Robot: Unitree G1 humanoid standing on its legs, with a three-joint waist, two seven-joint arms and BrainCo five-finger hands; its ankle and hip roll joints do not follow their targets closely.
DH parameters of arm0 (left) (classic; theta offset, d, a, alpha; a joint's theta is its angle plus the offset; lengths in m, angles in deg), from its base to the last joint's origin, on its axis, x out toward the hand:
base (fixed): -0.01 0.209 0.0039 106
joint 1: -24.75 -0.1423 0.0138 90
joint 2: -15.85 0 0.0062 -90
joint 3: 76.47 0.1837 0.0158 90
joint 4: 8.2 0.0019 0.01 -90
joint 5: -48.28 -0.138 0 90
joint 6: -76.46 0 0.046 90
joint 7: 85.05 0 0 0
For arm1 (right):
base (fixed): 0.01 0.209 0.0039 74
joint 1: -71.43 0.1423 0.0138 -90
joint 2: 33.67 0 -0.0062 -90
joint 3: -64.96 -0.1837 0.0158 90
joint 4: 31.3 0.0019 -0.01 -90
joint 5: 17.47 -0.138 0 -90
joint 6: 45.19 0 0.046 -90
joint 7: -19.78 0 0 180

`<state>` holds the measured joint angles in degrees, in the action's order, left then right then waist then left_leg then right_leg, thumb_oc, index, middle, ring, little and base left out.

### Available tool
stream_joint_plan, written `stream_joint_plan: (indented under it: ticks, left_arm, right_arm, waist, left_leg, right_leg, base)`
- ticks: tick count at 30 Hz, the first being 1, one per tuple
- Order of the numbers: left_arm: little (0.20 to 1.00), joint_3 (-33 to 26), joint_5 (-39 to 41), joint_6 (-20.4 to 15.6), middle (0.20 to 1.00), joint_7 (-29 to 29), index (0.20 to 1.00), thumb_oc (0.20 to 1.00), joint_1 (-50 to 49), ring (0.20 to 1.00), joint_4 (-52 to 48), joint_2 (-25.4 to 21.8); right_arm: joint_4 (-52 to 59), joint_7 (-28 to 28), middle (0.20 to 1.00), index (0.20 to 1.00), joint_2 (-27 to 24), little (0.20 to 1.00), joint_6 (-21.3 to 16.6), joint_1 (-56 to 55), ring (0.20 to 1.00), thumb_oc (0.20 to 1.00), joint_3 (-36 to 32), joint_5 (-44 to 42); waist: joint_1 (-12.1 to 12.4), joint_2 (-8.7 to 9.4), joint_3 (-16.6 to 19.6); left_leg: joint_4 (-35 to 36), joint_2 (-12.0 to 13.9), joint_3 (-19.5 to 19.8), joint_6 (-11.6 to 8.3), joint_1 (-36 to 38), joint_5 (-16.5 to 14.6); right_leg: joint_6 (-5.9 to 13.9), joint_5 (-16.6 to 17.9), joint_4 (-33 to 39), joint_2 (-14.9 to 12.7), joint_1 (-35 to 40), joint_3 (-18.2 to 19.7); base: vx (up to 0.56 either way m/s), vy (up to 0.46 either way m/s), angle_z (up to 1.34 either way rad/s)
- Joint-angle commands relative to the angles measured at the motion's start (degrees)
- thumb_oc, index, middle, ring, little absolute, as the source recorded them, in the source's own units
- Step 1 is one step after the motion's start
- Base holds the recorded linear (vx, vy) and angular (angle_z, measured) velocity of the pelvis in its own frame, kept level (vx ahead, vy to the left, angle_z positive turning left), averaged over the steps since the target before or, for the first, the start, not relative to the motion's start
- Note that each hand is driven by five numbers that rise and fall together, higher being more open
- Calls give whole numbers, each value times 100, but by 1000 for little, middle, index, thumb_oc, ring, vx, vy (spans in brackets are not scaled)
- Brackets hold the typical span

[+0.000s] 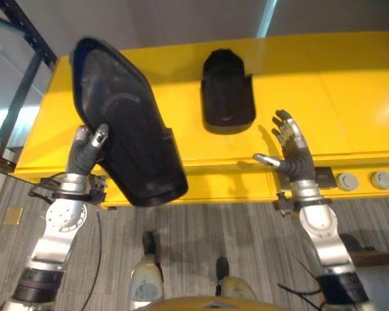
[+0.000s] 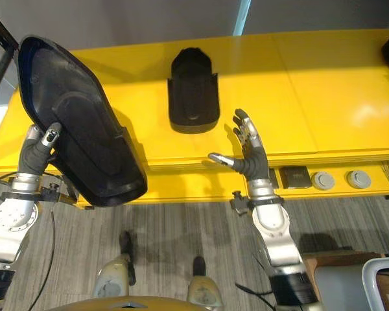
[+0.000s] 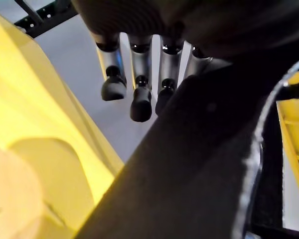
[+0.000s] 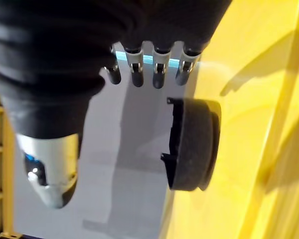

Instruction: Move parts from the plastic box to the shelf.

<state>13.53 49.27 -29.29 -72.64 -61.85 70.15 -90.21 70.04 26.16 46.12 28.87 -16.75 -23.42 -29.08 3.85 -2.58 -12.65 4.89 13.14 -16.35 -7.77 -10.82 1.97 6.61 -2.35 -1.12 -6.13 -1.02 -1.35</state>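
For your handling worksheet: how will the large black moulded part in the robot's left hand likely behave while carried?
The large black part looks like a rigid shell, probably light for its bulk. The left hand grips one edge, so it may swing or slip. Placed on the yellow shelf, it probably rests without rolling.

Broad yellow shelf — glossy and flat-topped, stretching across above grey wood-plank floor. Resting directly on it, one small black moulded part, well back from the front edge. Along that edge, right of the part — two round grey discs.
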Motion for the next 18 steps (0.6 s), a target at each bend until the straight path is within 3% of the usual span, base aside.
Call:
stream_joint_plan:
  ticks: [1,4,5,6,8,11,18]
  left_arm:
    - [200,-330,-220,-239,200,453,200,200,219,200,-324,-267]
    - [200,-400,-292,-195,200,499,200,200,310,200,-390,-415]
    - [200,-402,-293,-195,200,502,200,200,314,200,-389,-421]
    - [200,-515,-297,-157,200,592,200,200,294,200,-366,-493]
    - [200,-672,-377,-97,200,682,200,200,230,200,-317,-539]
    - [200,-830,-502,-35,200,769,200,200,194,200,-206,-563]
    - [200,-1255,-365,56,200,653,200,200,2,200,171,-634]
  right_arm:
    - [444,239,1000,1000,43,1000,-280,-107,1000,1000,-126,458]
    - [420,341,1000,1000,161,1000,-201,58,1000,1000,-94,674]
    - [419,344,1000,1000,168,1000,-198,66,1000,1000,-91,679]
    - [443,365,1000,1000,248,1000,-185,114,1000,1000,-131,727]
    - [459,441,1000,1000,348,1000,-190,76,1000,1000,-201,839]
    - [458,637,1000,1000,377,1000,-206,-83,1000,1000,-479,1038]
    - [841,775,1000,1000,132,1000,-215,-386,1000,1000,-1260,1372]
  waist:
    - [171,-63,442]
    - [180,14,415]
    - [195,25,412]
    - [151,75,384]
    - [99,116,388]
    - [-20,163,397]
    - [-168,328,377]
  left_leg:
    - [-760,-150,-134,-186,164,-375]
    - [-792,-378,-255,-14,252,-530]
    - [-785,-382,-274,-9,257,-529]
    - [-734,-392,-425,36,363,-557]
    - [-596,-361,-621,56,540,-580]
    - [-519,-416,-790,109,731,-685]
    - [-565,-408,-929,116,964,-827]
  right_leg:
    - [737,-675,-13,-289,224,-289]
    - [839,-319,-252,-681,18,-176]
    - [839,-315,-257,-687,4,-156]
    - [839,81,-341,-751,-154,-21]
    - [839,401,-417,-646,-433,153]
    - [839,182,-248,-252,-692,297]
    - [839,135,-103,57,-647,288]
  base:
    - [93,369,-18]
    - [96,256,-10]
    - [81,148,4]
    - [73,127,-10]
    - [104,132,-37]
    - [104,86,-38]
    - [81,-29,-16]
